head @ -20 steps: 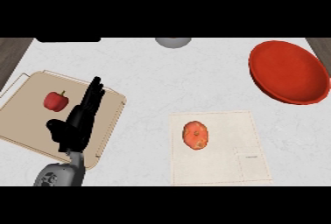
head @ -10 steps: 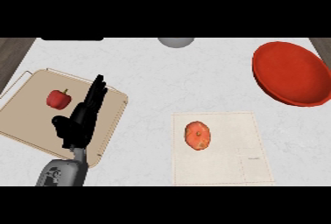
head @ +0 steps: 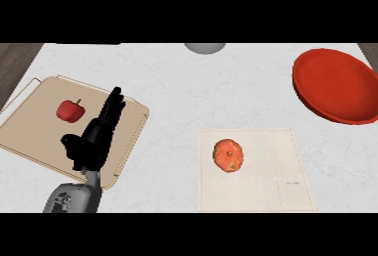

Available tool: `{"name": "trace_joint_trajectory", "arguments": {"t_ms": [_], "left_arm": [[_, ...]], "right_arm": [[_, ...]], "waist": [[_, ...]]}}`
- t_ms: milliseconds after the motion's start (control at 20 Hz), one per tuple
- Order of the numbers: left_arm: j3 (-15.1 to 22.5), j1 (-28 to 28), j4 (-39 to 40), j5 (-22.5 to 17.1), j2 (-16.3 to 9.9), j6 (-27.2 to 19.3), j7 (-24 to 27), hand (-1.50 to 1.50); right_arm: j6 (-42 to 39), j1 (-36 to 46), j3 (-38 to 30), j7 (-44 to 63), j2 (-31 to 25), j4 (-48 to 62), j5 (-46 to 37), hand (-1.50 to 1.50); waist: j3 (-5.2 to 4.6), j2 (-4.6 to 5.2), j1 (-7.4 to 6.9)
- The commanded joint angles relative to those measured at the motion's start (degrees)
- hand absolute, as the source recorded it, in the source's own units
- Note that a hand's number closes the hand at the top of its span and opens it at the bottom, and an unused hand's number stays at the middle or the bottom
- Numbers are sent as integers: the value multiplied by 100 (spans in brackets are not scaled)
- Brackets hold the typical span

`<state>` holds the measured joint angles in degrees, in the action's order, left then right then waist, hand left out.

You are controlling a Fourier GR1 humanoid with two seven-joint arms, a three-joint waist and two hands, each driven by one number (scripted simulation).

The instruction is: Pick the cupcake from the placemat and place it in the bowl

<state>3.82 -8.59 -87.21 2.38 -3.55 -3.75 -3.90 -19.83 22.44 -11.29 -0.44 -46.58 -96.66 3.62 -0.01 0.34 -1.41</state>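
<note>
Holding my left hand (head: pixel 94 137) over the near right part of the tan cutting board (head: pixel 37 135), fingers straight and close together, pointing up the view toward the far edge, thumb out to the left; nothing in it.

Item, beneath and left of the fingers: red bell pepper (head: pixel 70 110), on the board, not touched.

Item, to the right of the hand across a strip of bare white counter (head: pixel 221 85): pale placemat (head: pixel 255 195), lying square to the counter's near edge.

Item, on the mat's far-left part: cupcake (head: pixel 229 155), orange-red, seen from above as an oval with its long axis running near to far. It lies to my right and slightly nearer than my fingertips, well apart from them.

Item, far right: red bowl (head: pixel 334 85), beyond the mat.

Item, far edge, centre: grey round object (head: pixel 204 47), partly cut off.

Right hand: not showing. By my judgement the cupcake sits on that side.
</note>
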Motion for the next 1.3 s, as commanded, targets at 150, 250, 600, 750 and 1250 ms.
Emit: {"name": "trace_joint_trajectory", "arguments": {"t_ms": [150, 250, 600, 750, 1250], "left_arm": [[180, -208, -236, 211, 178, -233, -353, 0], [182, -109, -100, 204, 206, -193, -95, 0], [-33, -59, -83, -39, 44, 64, -47, 0], [67, -82, -334, 85, -4, 41, -307, 0], [234, -258, -40, 170, 300, -90, -206, 0]], "right_arm": [[667, 730, 547, -1354, 91, 1933, -1842, 150], [622, 1076, 463, -1850, 10, 2916, -1925, 150], [1487, 2225, 700, -2788, 480, 5185, -2858, 150], [1716, 2317, 731, -3250, 586, 6079, -3110, 150], [547, 2889, 745, -3953, 550, 7948, -3198, -150]], "waist": [[8, 22, -69], [8, 31, -76], [7, 30, -93], [11, 34, -99], [28, 131, -279]]}}
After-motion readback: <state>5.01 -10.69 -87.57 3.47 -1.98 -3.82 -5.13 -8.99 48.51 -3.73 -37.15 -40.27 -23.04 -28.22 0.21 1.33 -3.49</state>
